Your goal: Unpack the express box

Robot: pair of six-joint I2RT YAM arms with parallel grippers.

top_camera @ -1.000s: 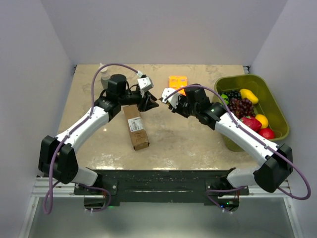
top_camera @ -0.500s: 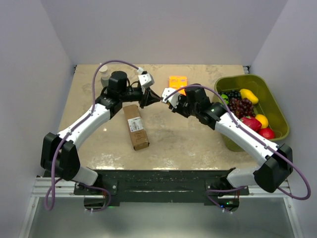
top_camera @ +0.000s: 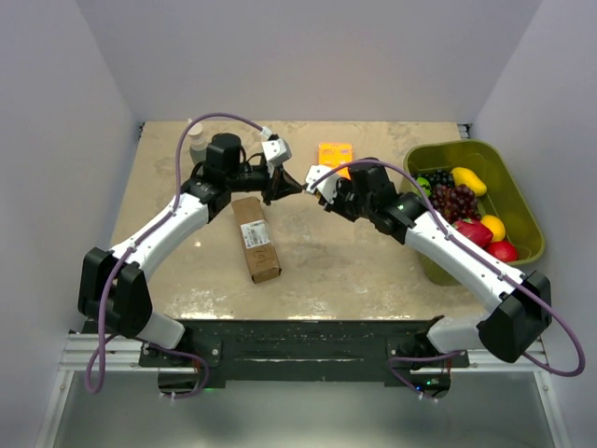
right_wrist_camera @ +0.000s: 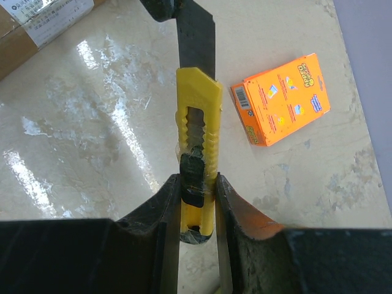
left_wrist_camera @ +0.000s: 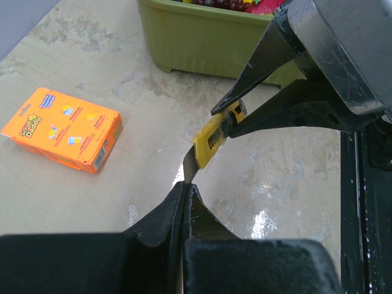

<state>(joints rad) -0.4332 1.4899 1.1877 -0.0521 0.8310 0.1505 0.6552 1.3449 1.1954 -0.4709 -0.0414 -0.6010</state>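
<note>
The express box (top_camera: 255, 239), a brown carton with a white label, lies flat on the table, near the left arm; its label end shows in the right wrist view (right_wrist_camera: 37, 24). My right gripper (right_wrist_camera: 197, 184) is shut on the handle of a yellow utility knife (right_wrist_camera: 198, 122), held above the table. My left gripper (left_wrist_camera: 185, 187) is shut on the tip of the knife's dark extended blade (left_wrist_camera: 188, 165). In the top view the two grippers meet tip to tip, the left (top_camera: 291, 183) and the right (top_camera: 313, 187), just beyond the box's far end.
A small orange flat box (top_camera: 335, 154) lies at the back centre, seen also in the left wrist view (left_wrist_camera: 62, 128). A green bin (top_camera: 466, 154) with fruit stands at the right. A pale bottle (top_camera: 198, 140) stands at the back left.
My left gripper has closed on the knife blade. The right arm and the box have hardly moved.
</note>
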